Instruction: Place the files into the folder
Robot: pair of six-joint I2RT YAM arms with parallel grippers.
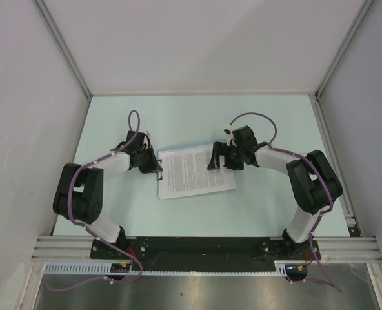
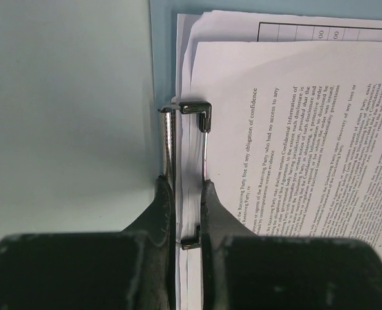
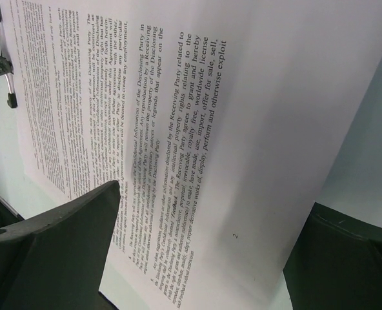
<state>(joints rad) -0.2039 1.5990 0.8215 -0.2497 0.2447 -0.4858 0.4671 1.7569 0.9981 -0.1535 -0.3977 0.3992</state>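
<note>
files (image 2: 294, 161) lie under folder clip (image 2: 194, 110) pinched in left tool (image 2: 186, 190).

Two robot arms are showing in the overhead view, the left arm (image 1: 81, 194) and the right arm (image 1: 313, 184). Each is carrying one two-finger gripper: the left gripper (image 2: 186, 184) and the right gripper (image 1: 218, 158). Two purple cables (image 1: 134, 119) are running, one along each arm. One light-blue clipboard (image 2: 163, 51) with one silver metal clip (image 2: 169, 142) is lying on the one table (image 1: 197, 119). One stack of printed sheets (image 2: 294, 161) is lying on it, at least two showing separately; the full count is staying hidden.
</note>
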